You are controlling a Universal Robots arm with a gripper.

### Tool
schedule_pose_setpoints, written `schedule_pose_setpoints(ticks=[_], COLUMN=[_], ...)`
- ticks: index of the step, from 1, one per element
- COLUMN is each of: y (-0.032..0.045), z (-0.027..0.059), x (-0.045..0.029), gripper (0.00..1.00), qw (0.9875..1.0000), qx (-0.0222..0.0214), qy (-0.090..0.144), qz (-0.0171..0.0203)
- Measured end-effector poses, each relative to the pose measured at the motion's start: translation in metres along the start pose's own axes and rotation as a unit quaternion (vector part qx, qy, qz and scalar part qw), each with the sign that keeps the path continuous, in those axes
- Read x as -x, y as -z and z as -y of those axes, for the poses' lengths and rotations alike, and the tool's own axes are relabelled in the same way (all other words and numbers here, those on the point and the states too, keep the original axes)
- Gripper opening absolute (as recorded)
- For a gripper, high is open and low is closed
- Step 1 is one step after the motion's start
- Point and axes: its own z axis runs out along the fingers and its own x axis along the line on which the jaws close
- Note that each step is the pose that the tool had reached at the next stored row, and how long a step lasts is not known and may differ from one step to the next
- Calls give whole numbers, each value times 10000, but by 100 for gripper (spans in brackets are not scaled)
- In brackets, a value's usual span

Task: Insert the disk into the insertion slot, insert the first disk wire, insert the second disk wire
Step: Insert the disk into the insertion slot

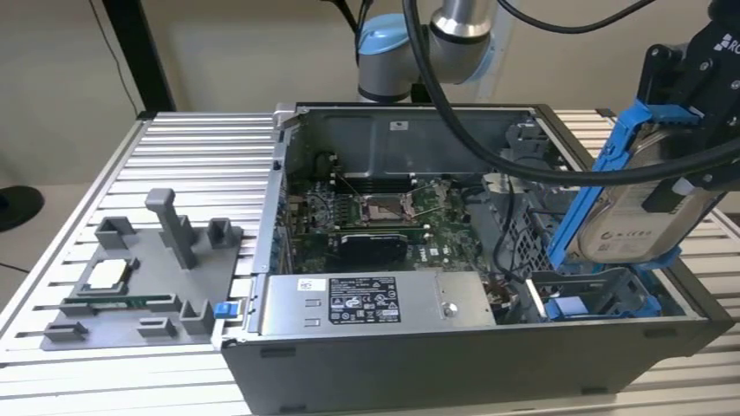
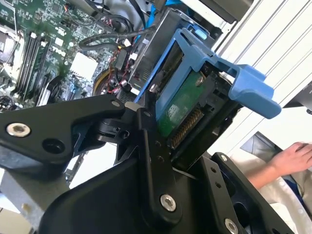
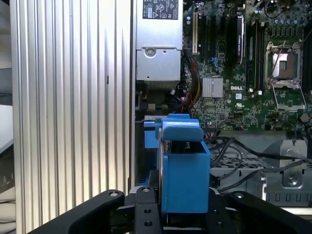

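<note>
My gripper is shut on the disk, a silver-grey drive with a white label clipped in a bright blue carrier frame. The disk hangs tilted, nearly on edge, above the open computer case at the exterior view's right. Directly under it lies the insertion slot, a bay at the case's near right corner with blue plastic parts inside. In both wrist views the black fingers clamp the blue carrier, and the drive's green circuit board shows in the second. Loose black cables lie beside the bay.
The open case holds a green motherboard and a grey labelled power-supply box along its near wall. A grey fixture with small parts sits on the ribbed aluminium table at the exterior view's left. A person's hand rests beyond the table.
</note>
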Motion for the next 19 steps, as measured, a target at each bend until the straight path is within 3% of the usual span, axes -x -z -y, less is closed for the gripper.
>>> schedule_pose_setpoints(ticks=[8,13,19], y=[-5,-24,-102], z=[0,3,10], x=[-10,-64,-73], gripper=[0,0,0], qw=[10000,10000,10000], qx=[0,4,5], qy=[0,0,2], qz=[0,2,60])
